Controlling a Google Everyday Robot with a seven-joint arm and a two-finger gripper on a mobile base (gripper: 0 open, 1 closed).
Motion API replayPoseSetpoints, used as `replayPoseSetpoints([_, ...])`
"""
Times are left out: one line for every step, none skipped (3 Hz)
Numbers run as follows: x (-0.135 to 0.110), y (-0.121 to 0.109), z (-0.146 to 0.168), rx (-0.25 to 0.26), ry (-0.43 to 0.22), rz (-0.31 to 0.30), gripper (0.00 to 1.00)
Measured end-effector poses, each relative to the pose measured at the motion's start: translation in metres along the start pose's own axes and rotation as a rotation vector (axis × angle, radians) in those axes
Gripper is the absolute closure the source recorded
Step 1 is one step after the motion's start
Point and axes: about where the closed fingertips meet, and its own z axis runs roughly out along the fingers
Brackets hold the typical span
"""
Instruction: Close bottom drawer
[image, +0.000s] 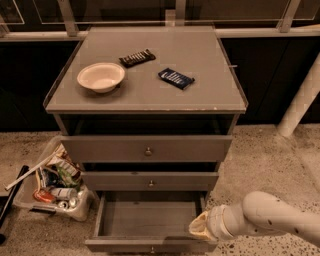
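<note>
The flat grey, round-knobbed bottom drawer (125, 245), at 6 o'clock, is seen pulled out and is not yet closed. The cream-tipped gripper (200, 227) is held at its 4 o'clock corner; its state cannot be told.

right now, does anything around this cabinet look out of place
The bottom drawer is pulled far out while the middle drawer and top drawer sit nearly shut. The gripper is at its front right corner.

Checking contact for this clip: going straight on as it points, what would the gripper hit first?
The gripper, low at the right, points left at the open bottom drawer. It would likely meet the drawer's right side wall near the front corner first, though depth is unclear.
</note>
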Motion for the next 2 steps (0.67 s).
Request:
replayPoseSetpoints([0.024, -0.008, 0.034, 0.045, -0.003, -0.027, 1.0])
replayPoseSetpoints([0.062, -0.038, 0.046, 0.115, 0.062, -0.024, 1.0])
